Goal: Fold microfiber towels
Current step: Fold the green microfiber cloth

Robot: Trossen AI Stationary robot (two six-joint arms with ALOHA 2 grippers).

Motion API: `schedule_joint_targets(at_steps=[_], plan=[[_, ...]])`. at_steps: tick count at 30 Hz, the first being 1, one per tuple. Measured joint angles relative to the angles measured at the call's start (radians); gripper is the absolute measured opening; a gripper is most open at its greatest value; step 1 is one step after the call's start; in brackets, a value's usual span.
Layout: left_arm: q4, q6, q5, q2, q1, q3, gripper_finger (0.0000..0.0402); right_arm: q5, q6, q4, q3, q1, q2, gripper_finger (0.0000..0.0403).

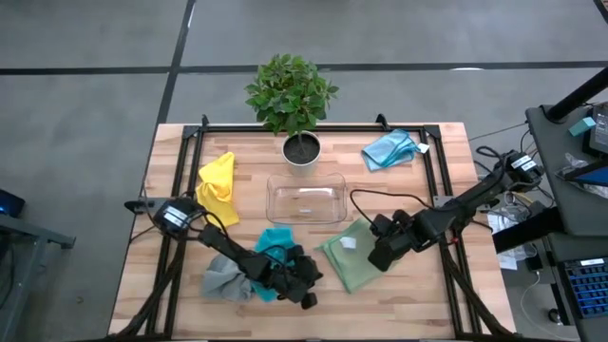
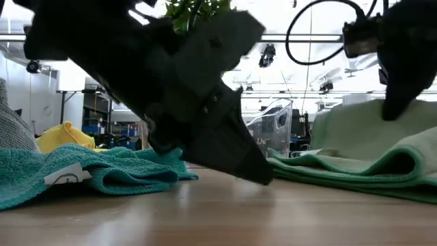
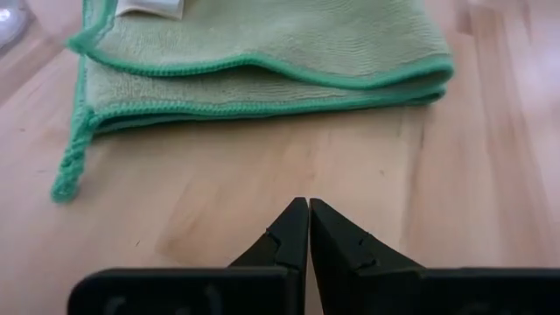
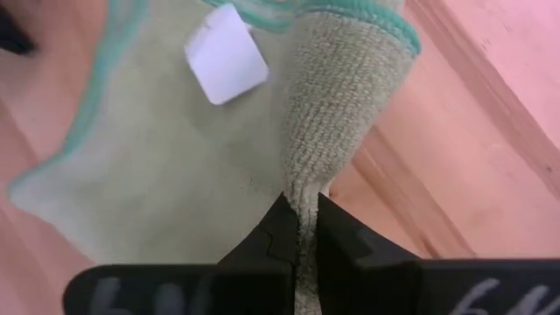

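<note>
Wooden tabletop carries your towels. Your right pincer clamped on sage green towel edge. Your left pincer pressed together, empty, near teal towel.

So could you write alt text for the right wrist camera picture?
The right gripper has its jaws shut on a pinched-up fold of the sage green towel, which lies on the wooden table with a white tag showing.
</note>
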Motion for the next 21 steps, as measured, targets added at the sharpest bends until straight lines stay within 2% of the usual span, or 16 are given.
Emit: schedule_joint_targets(at_steps=[7,21], plan=[[0.047,0.001,-0.008,0.024,0.005,0.002,0.0000,0.019,0.020,0.014,0.040,0.001,0.047,0.0011],[0.055,0.002,-0.036,0.026,0.014,0.001,0.0000,-0.010,-0.109,0.022,0.305,0.001,0.356,0.0011]])
